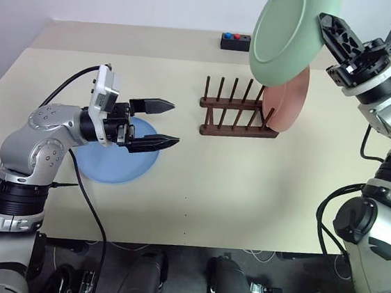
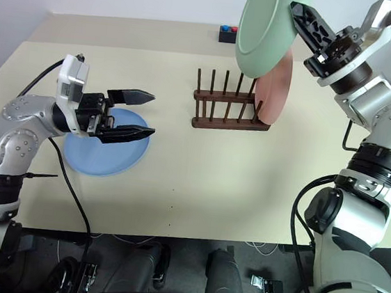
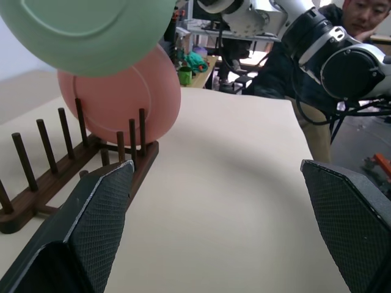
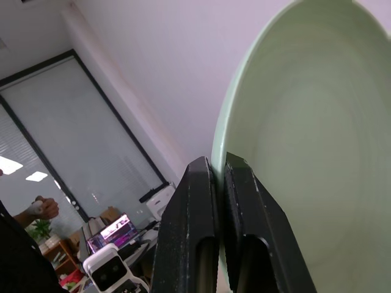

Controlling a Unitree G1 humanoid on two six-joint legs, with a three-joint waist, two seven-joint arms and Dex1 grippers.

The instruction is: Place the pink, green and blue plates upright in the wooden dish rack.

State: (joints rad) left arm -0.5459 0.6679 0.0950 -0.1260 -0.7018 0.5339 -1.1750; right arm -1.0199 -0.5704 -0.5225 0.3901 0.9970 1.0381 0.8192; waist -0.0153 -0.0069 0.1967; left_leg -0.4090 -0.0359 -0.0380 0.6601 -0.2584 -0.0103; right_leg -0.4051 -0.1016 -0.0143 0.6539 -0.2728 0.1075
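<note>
My right gripper (image 1: 333, 34) is shut on the rim of the green plate (image 1: 288, 34), which hangs tilted in the air above the right end of the wooden dish rack (image 1: 235, 112). The pink plate (image 1: 289, 100) stands upright in the rack's rightmost slot. Flat on the table at the left lies the blue plate (image 1: 113, 162). My left gripper (image 1: 163, 123) hovers open well above the blue plate's right edge, pointing toward the rack, with nothing between its fingers (image 3: 91, 226). In the right wrist view the fingers (image 4: 211, 226) pinch the green plate's (image 4: 317, 183) edge.
A small black box with coloured buttons (image 1: 235, 41) sits at the table's far edge behind the rack. A black cable (image 1: 90, 212) trails from the left arm over the table's front edge. A person (image 3: 360, 18) sits beyond the table in the left wrist view.
</note>
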